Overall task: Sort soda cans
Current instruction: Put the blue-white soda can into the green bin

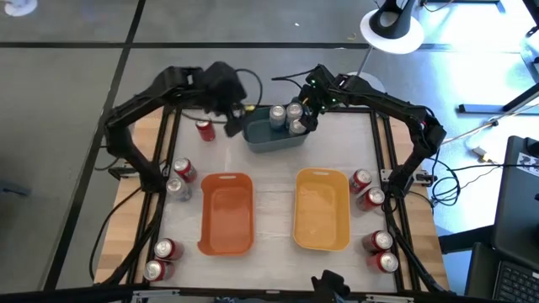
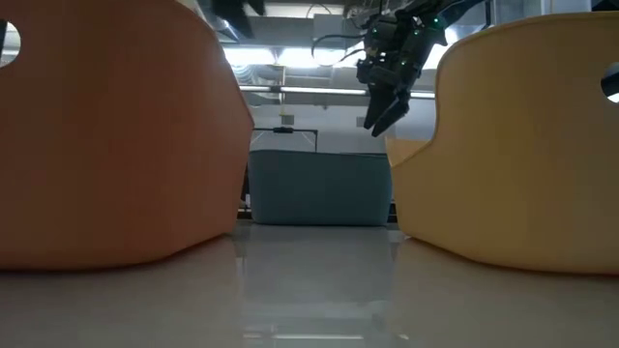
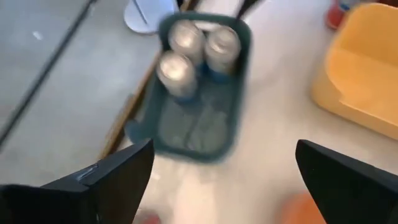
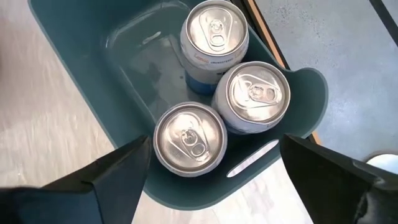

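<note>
labels: can print too small to read | three silver cans sat in blue bin | right gripper above, jaws wide | left gripper beside bin, wide too

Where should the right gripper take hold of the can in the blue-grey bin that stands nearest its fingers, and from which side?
Probably from straight above, around the upper body just under the rim. The nearest can stands upright in the blue-grey bin, touching a second can. The open right gripper hangs over it; fingers fit best on its free sides.
</note>
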Robot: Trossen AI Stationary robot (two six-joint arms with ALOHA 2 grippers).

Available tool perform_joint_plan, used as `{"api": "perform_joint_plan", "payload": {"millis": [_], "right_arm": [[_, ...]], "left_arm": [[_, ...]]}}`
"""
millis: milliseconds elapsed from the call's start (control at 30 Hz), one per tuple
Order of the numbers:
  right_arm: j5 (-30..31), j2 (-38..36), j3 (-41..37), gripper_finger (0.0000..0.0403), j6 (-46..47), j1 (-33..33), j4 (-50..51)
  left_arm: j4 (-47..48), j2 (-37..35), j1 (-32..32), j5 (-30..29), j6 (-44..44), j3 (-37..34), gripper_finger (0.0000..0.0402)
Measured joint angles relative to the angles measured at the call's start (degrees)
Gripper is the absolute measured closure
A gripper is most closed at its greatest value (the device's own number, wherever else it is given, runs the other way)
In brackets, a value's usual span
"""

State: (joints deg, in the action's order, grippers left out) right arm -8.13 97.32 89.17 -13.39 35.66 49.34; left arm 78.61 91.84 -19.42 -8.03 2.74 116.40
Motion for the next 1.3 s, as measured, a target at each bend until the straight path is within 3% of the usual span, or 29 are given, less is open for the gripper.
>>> {"api": "perform_joint_plan", "payload": {"millis": [167,767,1033,1300], "right_arm": [[0.0,0.0,0.0,0.0047,2.8,0.0,0.0],[-0.5,0.0,0.0,0.0047,8.6,-0.1,0.8],[-0.5,0.0,0.0,0.0047,9.3,-0.1,0.7],[-0.5,0.0,0.0,0.0047,9.3,-0.1,0.5]], "left_arm": [[12.1,-1.6,4.6,-0.2,9.5,-0.7,0.0023],[11.4,-23.9,25.4,-1.6,47.8,-33.2,0.0023],[11.4,-25.9,30.3,-1.6,54.6,-44.6,0.0023],[11.4,-25.9,30.8,0.9,56.6,-53.4,0.0023]]}}
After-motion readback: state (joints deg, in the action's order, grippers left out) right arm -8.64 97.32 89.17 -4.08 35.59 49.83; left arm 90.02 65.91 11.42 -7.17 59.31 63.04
